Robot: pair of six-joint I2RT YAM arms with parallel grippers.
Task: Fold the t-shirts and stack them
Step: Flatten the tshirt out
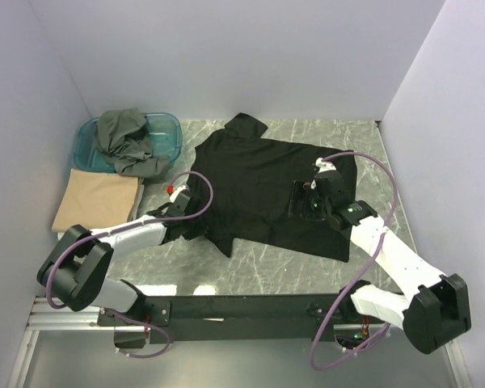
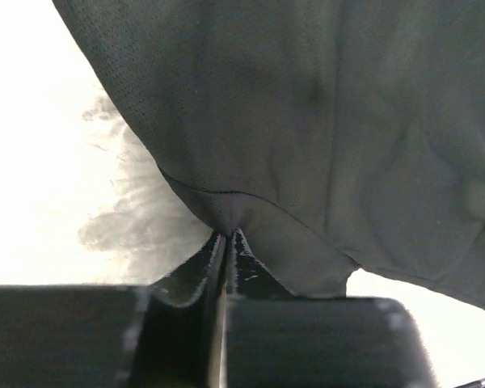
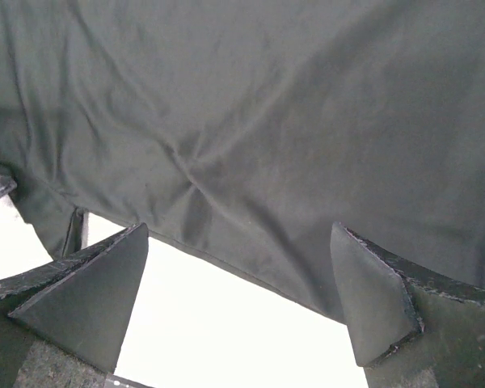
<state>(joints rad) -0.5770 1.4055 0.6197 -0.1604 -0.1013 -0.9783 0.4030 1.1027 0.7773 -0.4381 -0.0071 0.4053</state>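
A black t-shirt (image 1: 263,182) lies spread across the middle of the bench (image 1: 267,275). The left tool (image 2: 226,239) is pinched closed on its left edge; the right tool (image 3: 238,246) gapes wide, empty, over its right half. A folded tan t-shirt (image 1: 97,200) sits by the bench's left edge, a grey-olive t-shirt (image 1: 128,144) heaped in a teal tub (image 1: 175,134) at the far left corner

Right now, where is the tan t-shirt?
In the top view, the tan t-shirt lies folded at the far left, on the near side of the teal tub.
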